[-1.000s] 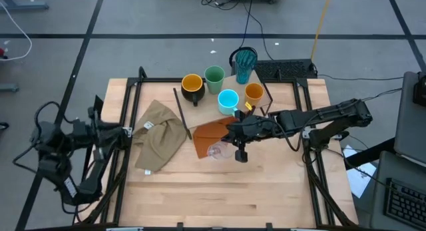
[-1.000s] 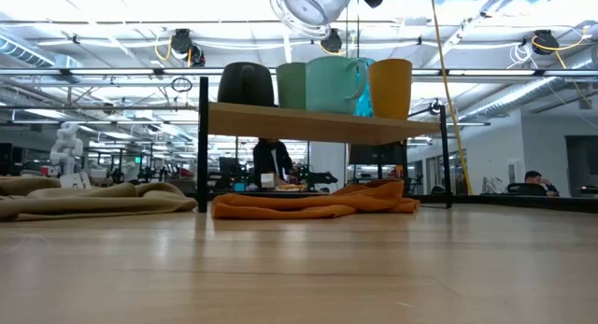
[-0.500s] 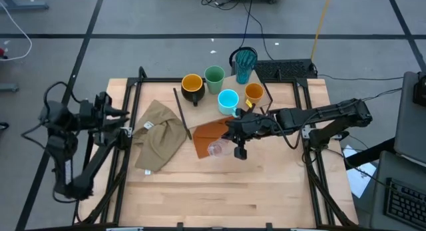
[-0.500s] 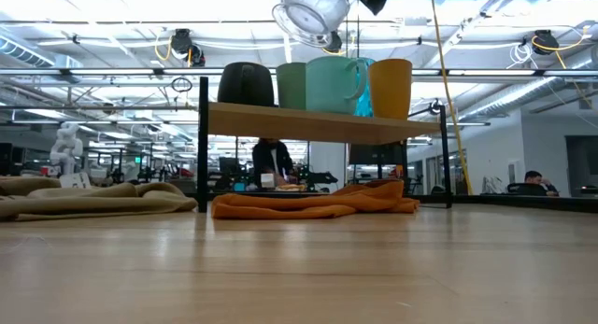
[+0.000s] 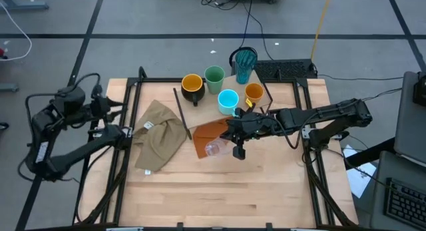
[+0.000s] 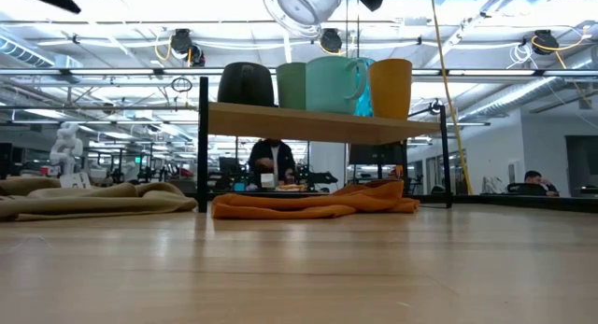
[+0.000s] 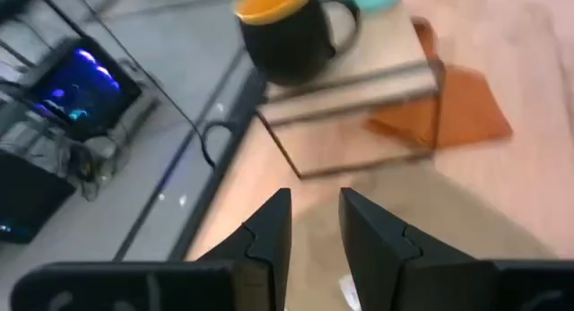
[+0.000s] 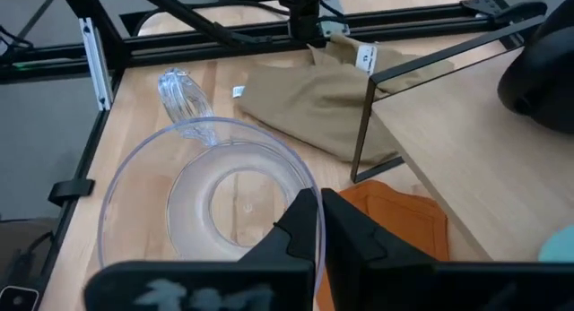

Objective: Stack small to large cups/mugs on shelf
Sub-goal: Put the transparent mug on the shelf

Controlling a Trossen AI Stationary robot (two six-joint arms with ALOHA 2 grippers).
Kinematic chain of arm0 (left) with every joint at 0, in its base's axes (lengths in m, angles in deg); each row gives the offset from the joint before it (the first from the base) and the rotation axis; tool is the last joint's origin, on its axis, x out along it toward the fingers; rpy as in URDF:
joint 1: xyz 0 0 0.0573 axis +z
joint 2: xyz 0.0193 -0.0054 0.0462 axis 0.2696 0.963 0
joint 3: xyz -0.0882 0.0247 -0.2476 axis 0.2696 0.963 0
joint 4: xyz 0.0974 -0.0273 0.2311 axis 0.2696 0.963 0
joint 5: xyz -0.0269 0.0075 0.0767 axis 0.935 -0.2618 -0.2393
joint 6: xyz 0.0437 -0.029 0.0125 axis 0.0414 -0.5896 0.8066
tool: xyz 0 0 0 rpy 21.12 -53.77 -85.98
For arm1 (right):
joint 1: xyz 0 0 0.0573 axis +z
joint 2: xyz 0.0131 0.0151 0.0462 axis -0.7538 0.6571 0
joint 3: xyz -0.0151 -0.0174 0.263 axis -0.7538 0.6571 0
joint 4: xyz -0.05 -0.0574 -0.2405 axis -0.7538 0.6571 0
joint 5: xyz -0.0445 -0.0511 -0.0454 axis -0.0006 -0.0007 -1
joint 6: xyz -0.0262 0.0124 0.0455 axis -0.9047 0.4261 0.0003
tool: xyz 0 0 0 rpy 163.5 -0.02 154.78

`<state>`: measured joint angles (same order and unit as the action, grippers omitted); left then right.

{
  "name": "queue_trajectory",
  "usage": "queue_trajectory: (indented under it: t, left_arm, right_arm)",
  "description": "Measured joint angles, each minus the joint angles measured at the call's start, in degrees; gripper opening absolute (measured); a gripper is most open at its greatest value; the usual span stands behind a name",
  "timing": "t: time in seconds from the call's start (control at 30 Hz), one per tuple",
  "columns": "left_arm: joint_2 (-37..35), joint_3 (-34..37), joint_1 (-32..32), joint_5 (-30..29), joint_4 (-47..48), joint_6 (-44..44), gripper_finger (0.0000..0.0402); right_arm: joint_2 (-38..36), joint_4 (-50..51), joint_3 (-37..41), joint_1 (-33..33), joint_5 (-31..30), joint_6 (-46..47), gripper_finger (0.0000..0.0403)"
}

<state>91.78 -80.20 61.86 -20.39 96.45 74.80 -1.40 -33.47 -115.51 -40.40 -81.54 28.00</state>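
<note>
The shelf (image 5: 204, 108) stands at the table's far middle. On it are a black mug with an orange inside (image 5: 192, 85), a green cup (image 5: 214, 76), a blue mug (image 5: 228, 100) and an orange cup (image 5: 253, 92). A teal ribbed tumbler (image 5: 245, 63) stands behind them. My right gripper (image 5: 233, 136), in front of the shelf, is shut on a clear glass mug (image 8: 211, 199). In the low view the glass (image 6: 301, 2) hangs higher than the cups. My left gripper (image 7: 314, 223) is open and empty by the table's left edge (image 5: 110, 106), facing the shelf. My right gripper pinches the clear glass's rim (image 8: 309, 196) between its two fingers, apparently one inside the mouth and one outside. The fingers slant down from the table's right side. The glass is lifted clear and lies on its side, mouth toward the wrist, handle (image 8: 184, 98) on the side away from the fingers.
A tan cloth (image 5: 160, 134) lies left of the shelf. An orange cloth (image 5: 212, 131) lies partly under its near edge. Black frame rails (image 5: 126, 158) run along the table's sides. Bare tabletop (image 5: 219, 191) stretches across the near half. People sit in the room behind (image 6: 271, 161).
My left arm has swung beside the table's left edge, carrying its gripper toward the far edge and turning it to face the shelf. My right gripper has kept still with the glass.
</note>
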Motion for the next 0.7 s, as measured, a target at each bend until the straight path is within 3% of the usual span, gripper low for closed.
queue_trajectory:
  t: [0.07, 0.2, 0.33, 0.47, 0.7]
  left_arm:
    - [-0.1, 0.8, -3.0, 0.6, -4.1, -2.8, 0.0097]
    - [0.9, 4.2, -6.8, 9.7, -14.4, -9.7, 0.0097]
    - [5.7, 7.2, -8.3, 8.2, -17.7, -12.8, 0.0097]
    - [11.6, 9.0, -11.0, 12.3, -25.7, -16.3, 0.0097]
    - [22.6, 6.5, -24.9, 13.8, -36.1, -19.4, 0.0097]
  right_arm:
    - [0.0, -0.4, 0.0, -0.2, 0.0, -0.1, 0.0000]
    - [0.0, -0.6, 0.0, -0.3, 0.0, -0.5, 0.0000]
    - [0.0, -0.6, 0.0, -0.3, 0.0, -0.6, 0.0000]
    - [0.0, 0.5, 0.0, -0.3, 0.0, -0.6, 0.0000]
    - [0.0, 1.6, 0.0, -1.6, 0.0, -1.7, 0.0000]
